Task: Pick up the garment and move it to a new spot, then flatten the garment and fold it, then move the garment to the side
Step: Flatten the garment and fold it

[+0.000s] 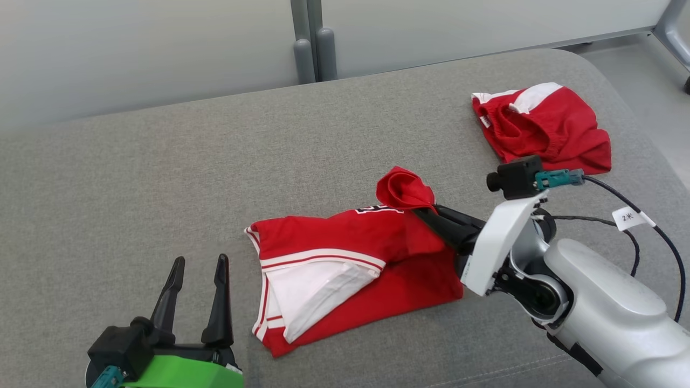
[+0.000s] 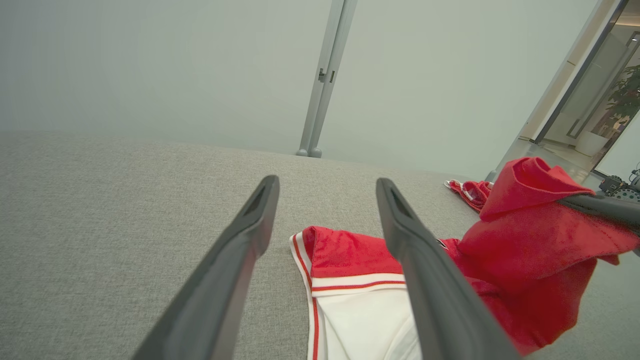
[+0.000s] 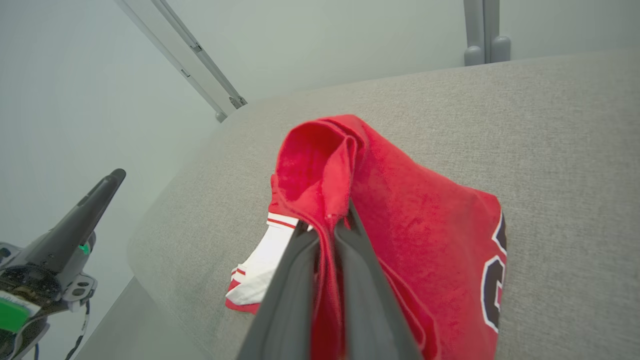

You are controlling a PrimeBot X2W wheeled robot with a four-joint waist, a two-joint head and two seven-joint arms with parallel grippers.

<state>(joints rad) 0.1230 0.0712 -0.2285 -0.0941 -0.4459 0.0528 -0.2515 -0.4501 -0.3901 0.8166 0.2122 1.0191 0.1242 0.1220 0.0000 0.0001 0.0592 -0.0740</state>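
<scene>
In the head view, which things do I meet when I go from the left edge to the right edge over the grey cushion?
left gripper → red and white jersey → red shorts

The left tool [image 1: 199, 261] is showing two long tapering dark fingers [image 1: 220, 302] on a black block [image 1: 116, 347], with a bright green housing [image 1: 183, 374] sitting behind it. Behind the right tool [image 1: 426, 215], a white bracket [image 1: 498, 237] is carrying a black camera [image 1: 515, 177] with a teal plug [image 1: 558, 178], and tagged black cables [image 1: 609, 190] are hanging beside a rounded silver forearm [image 1: 609, 318].
</scene>
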